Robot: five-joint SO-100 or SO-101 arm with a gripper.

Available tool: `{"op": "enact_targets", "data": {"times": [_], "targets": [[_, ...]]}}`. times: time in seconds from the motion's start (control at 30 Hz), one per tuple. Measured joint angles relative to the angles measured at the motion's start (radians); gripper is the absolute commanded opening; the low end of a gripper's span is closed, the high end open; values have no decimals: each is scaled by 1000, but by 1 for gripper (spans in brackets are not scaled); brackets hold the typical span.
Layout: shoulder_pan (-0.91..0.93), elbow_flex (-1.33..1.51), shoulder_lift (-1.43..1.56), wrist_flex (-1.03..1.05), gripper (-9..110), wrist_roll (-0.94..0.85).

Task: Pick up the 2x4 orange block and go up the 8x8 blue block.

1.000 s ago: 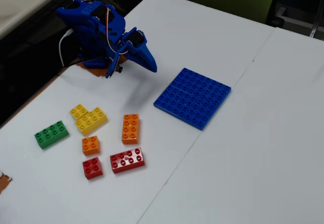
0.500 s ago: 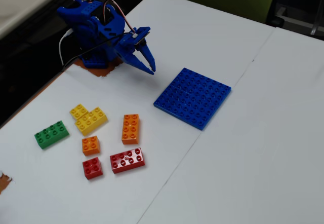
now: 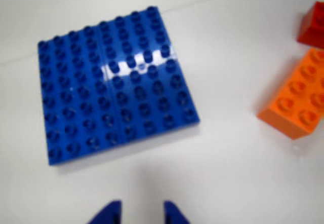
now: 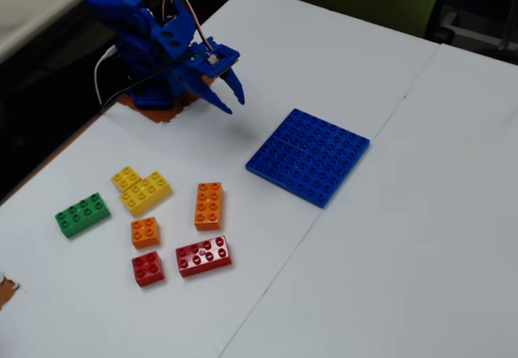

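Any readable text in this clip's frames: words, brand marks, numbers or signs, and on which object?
None can be read in either view.
Stud tops of the 8x8 blue block and the 2x4 orange block: any embossed marks are too blurred to read.
The gripper and the table show no labels.

Glossy plastic 8x8 blue block (glare across its studs) on a smooth white table.

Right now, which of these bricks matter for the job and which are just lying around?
For the job:
- 2x4 orange block
- 8x8 blue block
- gripper, open and empty, above the table

Lying about:
- red 2x4 brick
- small red brick
- small orange brick
- yellow bricks
- green brick
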Motion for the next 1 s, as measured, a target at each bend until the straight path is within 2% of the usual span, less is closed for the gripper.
{"op": "enact_targets", "data": {"times": [0.27, 0.5, 0.73, 1.0], "targets": [[144, -434, -554, 92, 13, 54], [293, -788, -1006, 229, 23, 54], [440, -916, -1241, 166, 25, 41], [491, -920, -1370, -14, 25, 0]]}}
